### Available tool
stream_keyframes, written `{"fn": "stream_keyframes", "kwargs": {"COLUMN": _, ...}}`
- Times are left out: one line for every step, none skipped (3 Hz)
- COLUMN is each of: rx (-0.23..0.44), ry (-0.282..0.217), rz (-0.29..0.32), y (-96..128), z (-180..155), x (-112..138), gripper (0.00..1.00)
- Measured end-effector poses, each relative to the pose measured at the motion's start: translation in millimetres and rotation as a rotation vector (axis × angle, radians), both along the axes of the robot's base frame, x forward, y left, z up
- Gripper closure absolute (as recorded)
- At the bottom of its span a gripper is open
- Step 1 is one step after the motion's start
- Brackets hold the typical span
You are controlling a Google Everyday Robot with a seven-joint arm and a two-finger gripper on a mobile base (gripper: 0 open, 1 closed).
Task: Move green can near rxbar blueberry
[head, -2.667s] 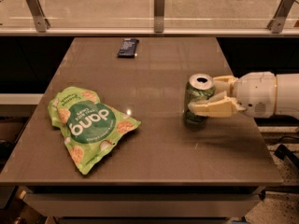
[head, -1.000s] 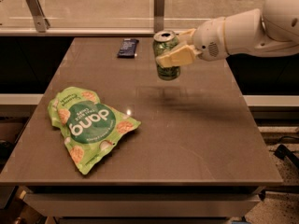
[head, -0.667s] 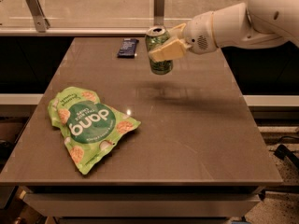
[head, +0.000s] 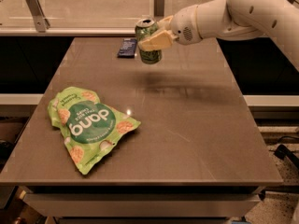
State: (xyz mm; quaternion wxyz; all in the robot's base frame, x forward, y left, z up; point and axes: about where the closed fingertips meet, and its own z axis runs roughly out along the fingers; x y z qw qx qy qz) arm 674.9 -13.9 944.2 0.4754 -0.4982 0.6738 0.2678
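Note:
The green can (head: 148, 41), with a silver top and dark markings, is held upright in the air above the far part of the brown table (head: 187, 125). My gripper (head: 154, 36) is shut on the can, reaching in from the right on a white arm. The rxbar blueberry (head: 127, 47), a flat dark navy bar, lies on the table near its far edge, just left of the can and a little behind it. The can appears lifted off the tabletop; its shadow falls on the table below it.
A large green snack bag (head: 88, 125) lies flat on the near left of the table. A rail with metal posts (head: 159, 3) runs behind the table's far edge. The white arm (head: 243, 13) spans the upper right.
The gripper has carried the can from the right middle of the table up and to the far left, so it now hangs beside the navy bar. The bag and the bar have not moved.

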Motion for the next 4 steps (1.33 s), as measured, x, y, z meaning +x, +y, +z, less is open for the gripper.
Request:
{"fn": "stream_keyframes", "kwargs": {"rx": 0.015, "ry": -0.034, "rz": -0.025, "y": -1.7, "z": 9.2, "x": 23.2, "gripper": 1.00}}
{"fn": "stream_keyframes", "kwargs": {"rx": 0.027, "ry": -0.061, "rz": -0.052, "y": -7.0, "z": 20.7, "x": 45.7, "gripper": 1.00}}
{"fn": "stream_keyframes", "kwargs": {"rx": 0.041, "ry": -0.070, "rz": -0.074, "y": -13.2, "z": 23.7, "x": 66.1, "gripper": 1.00}}
{"fn": "stream_keyframes", "kwargs": {"rx": 0.084, "ry": -0.051, "rz": -0.086, "y": -20.7, "z": 13.3, "x": 82.3, "gripper": 1.00}}
